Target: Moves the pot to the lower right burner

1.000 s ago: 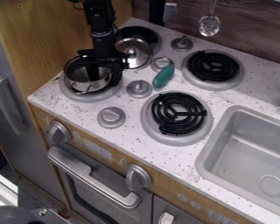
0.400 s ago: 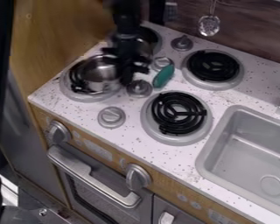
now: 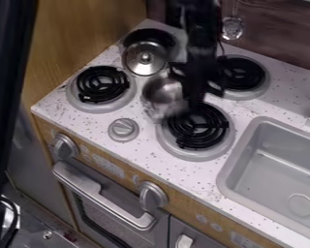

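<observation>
The black gripper (image 3: 189,94) hangs over the middle of the stove, shut on the right side of the silver pot (image 3: 162,93). Blurred and slightly tilted, the pot is held above the counter between the two left burners and the two right ones. Its lower right edge comes close to the lower right burner (image 3: 197,125), a black coil in a grey ring, whose upper part lies partly behind the gripper.
A silver lid (image 3: 145,57) rests at the upper left burner. The lower left burner (image 3: 102,84) is bare. The upper right burner (image 3: 241,73) is partly behind the arm. A grey knob (image 3: 124,129) stands near the front edge, and the sink (image 3: 274,169) is at right.
The gripper and pot have moved together to the right, off the lower left burner. The lid has come into fuller view, while the green object and middle knobs are now covered.
</observation>
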